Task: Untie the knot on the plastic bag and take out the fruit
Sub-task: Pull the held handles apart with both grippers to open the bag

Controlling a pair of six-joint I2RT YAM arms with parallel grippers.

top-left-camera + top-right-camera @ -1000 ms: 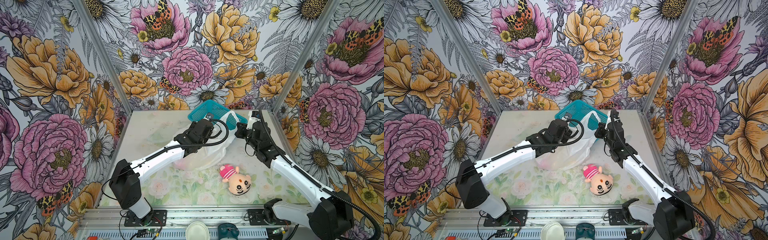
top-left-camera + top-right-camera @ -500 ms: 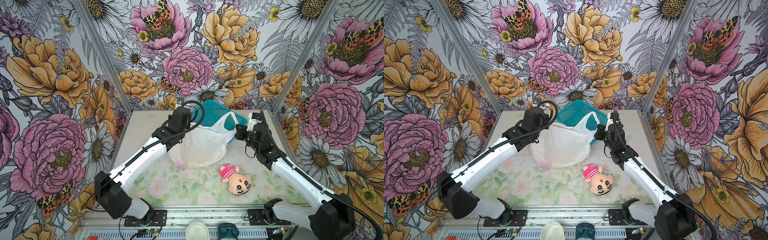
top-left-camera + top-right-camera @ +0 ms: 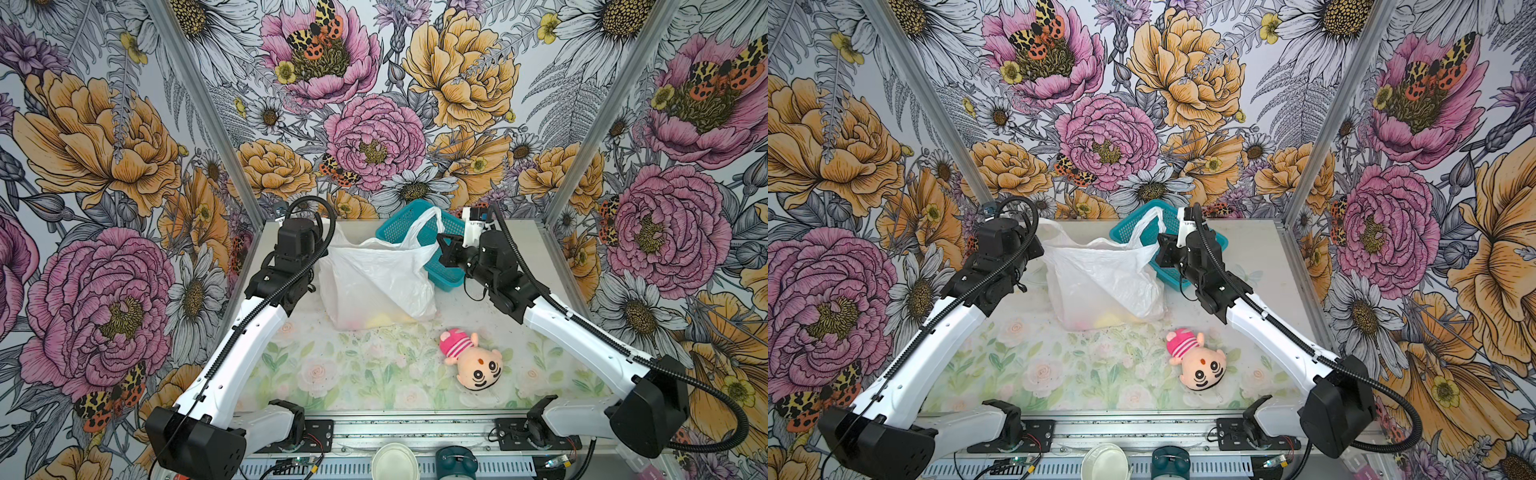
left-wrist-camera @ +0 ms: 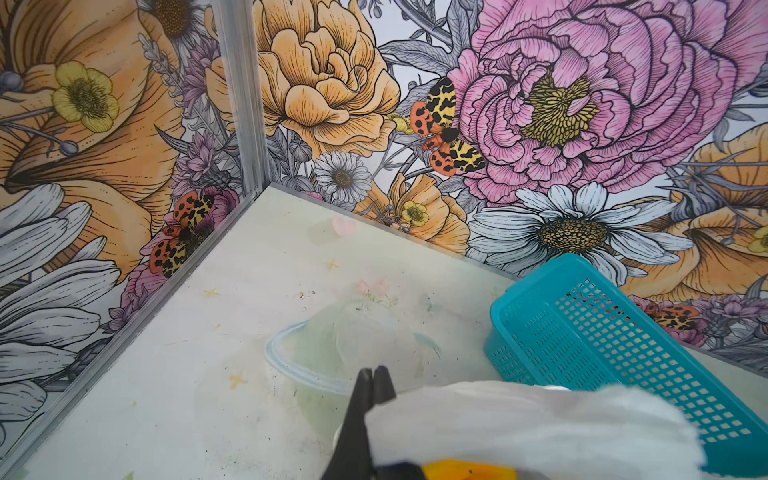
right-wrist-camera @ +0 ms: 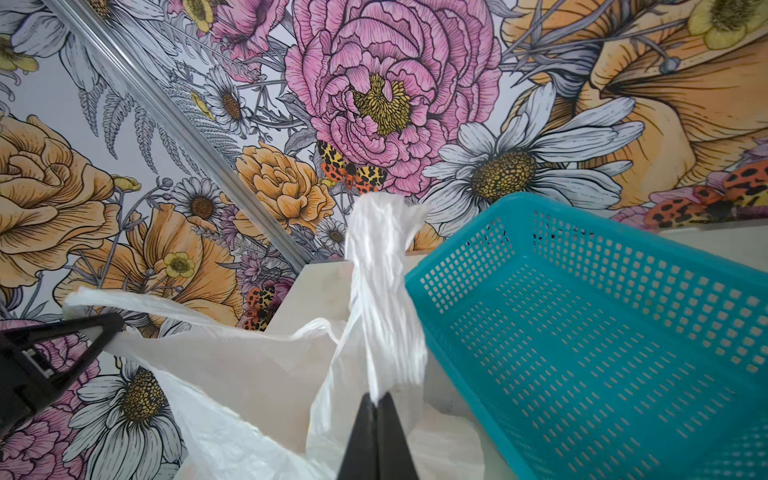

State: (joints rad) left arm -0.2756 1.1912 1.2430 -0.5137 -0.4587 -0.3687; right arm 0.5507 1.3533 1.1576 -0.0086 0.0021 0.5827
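Stretched plastic bag (image 3: 374,282)
The left tool (image 4: 373,374) and right tool (image 5: 377,401) each clamp its film tight, near the surface's (image 3: 374,374) far edge.

Around the plastic bag (image 3: 374,282), 2 o'clock is blocked by the teal basket (image 3: 446,266) and 5 o'clock by the plush doll (image 3: 473,361). The table (image 3: 316,374) is left open at 7.

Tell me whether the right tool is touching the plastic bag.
Touching. The right wrist view shows the right tool shut on the plastic bag, pinching its handle.
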